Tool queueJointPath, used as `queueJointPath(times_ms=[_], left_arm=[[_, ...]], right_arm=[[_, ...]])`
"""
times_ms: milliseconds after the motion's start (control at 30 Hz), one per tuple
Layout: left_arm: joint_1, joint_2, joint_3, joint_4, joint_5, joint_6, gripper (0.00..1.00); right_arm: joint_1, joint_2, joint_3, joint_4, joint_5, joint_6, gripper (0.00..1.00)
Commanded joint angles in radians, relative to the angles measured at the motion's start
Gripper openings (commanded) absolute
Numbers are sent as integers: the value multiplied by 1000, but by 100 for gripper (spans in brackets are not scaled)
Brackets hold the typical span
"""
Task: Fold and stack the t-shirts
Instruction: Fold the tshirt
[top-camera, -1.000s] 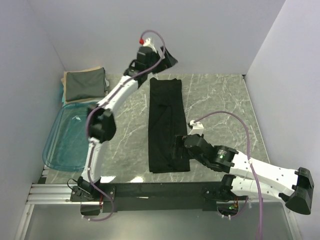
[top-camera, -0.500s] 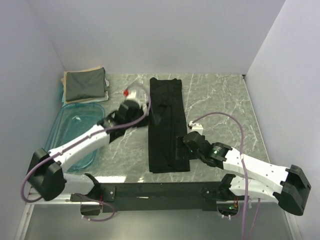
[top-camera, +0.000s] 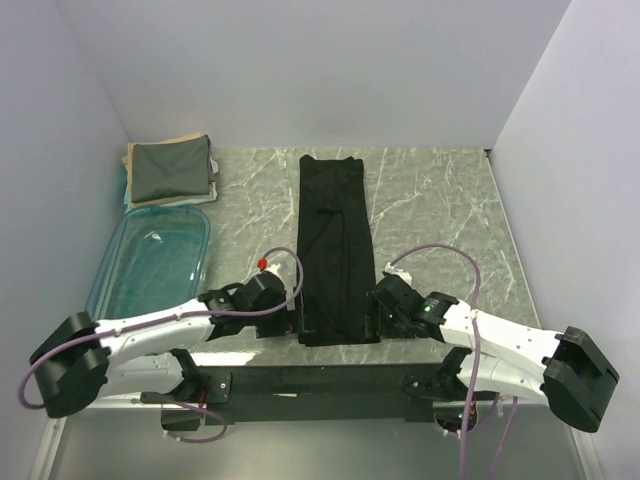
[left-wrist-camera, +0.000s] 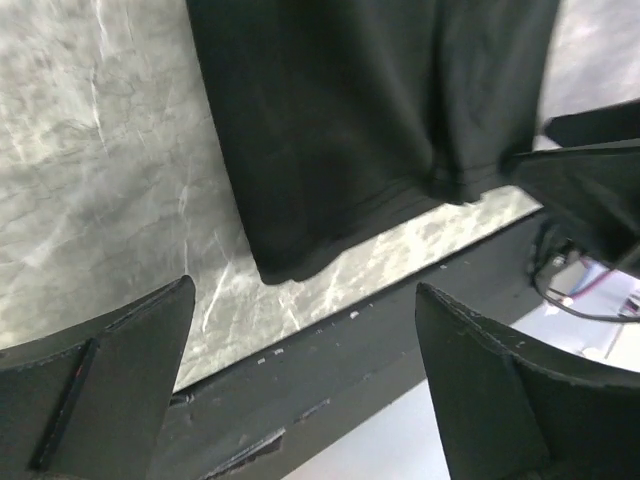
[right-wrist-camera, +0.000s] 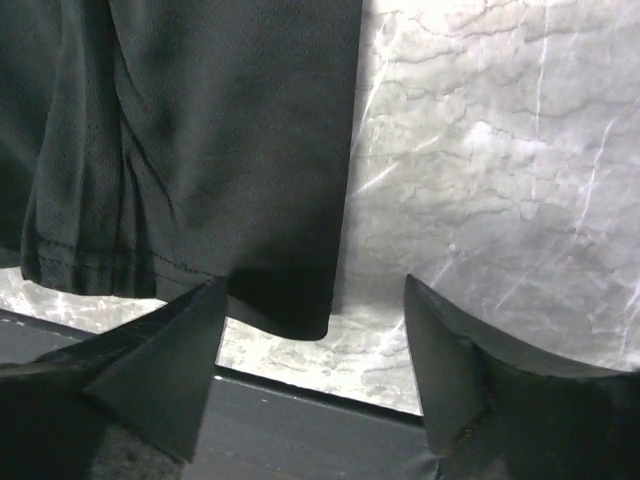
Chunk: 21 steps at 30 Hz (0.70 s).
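Left tool (left-wrist-camera: 305, 298), right tool (right-wrist-camera: 312, 283) open, empty, flanking black shirt (top-camera: 335, 240) hem; tub (top-camera: 108, 282), folded shirts (top-camera: 170, 170) far left.

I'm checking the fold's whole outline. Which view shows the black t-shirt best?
Top external: it shows the black t-shirt end to end, as a long folded strip. Each wrist view shows only a near corner and hem.

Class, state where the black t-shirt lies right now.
In the top view the black t-shirt lies down the middle of the table, its near end between the left hand and right hand.
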Motion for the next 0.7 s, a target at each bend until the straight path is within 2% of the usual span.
queueJointPath(times_ms=[0, 100, 167, 300, 400, 433, 467, 533, 600, 667], left_arm=[[-26, 60, 28, 60, 11, -52, 96], [-38, 127, 42, 52, -24, -48, 90], [-38, 181, 60, 38, -23, -36, 76], [-49, 253, 91, 34, -32, -29, 64], [-49, 289, 114, 6, -30, -14, 48], [-52, 292, 118, 0, -27, -13, 36], [-55, 295, 121, -3, -23, -11, 32], [-63, 293, 123, -23, -15, -14, 27], [-66, 289, 120, -40, -14, -17, 27], [-67, 290, 109, -42, -18, -25, 18]], right_arm=[[-45, 14, -27, 59, -87, 9, 76], [-60, 22, -41, 107, -140, 0, 65], [-65, 28, -38, 98, -141, -4, 58], [-69, 22, -50, 90, -140, 5, 55], [-75, 20, -56, 93, -144, 11, 50], [-75, 17, -58, 95, -150, 12, 49], [-77, 17, -58, 93, -152, 14, 48], [-75, 22, -59, 93, -155, 19, 47], [-75, 28, -64, 95, -164, 29, 46], [-75, 28, -76, 107, -181, 40, 38]])
